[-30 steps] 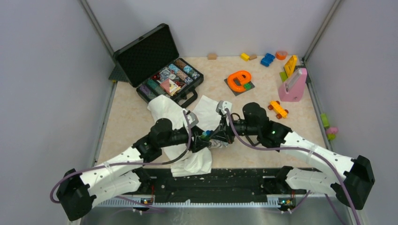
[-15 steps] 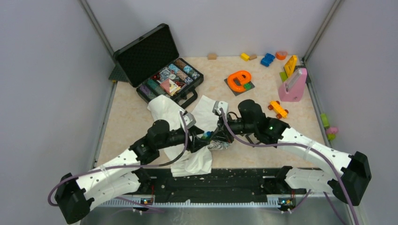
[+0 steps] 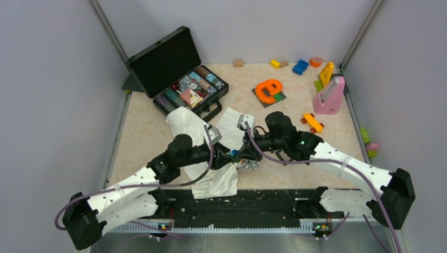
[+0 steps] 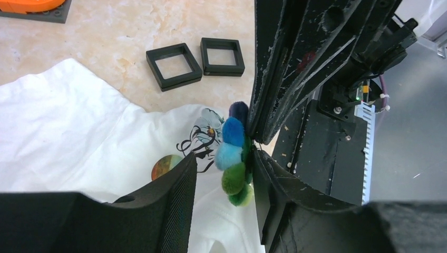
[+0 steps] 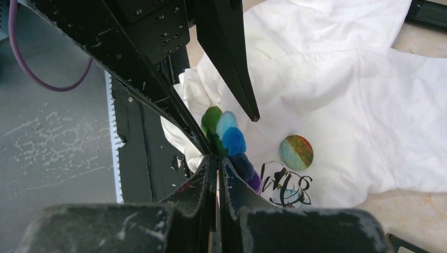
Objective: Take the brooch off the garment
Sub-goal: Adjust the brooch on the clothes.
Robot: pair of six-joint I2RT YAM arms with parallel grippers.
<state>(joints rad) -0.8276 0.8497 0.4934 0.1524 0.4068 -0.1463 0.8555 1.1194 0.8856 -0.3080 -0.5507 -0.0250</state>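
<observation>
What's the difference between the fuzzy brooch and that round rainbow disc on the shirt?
The brooch is a row of fuzzy balls, green through blue to purple; the disc is one flat striped circle. The brooch stands off the shirt between the fingers of the left gripper; the disc lies flat, untouched. Both are multicoloured and sit on the white shirt.

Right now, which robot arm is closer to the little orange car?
Right. The right arm bends close beside the car, not touching; the left arm is farther off, across the white shirt.
</observation>
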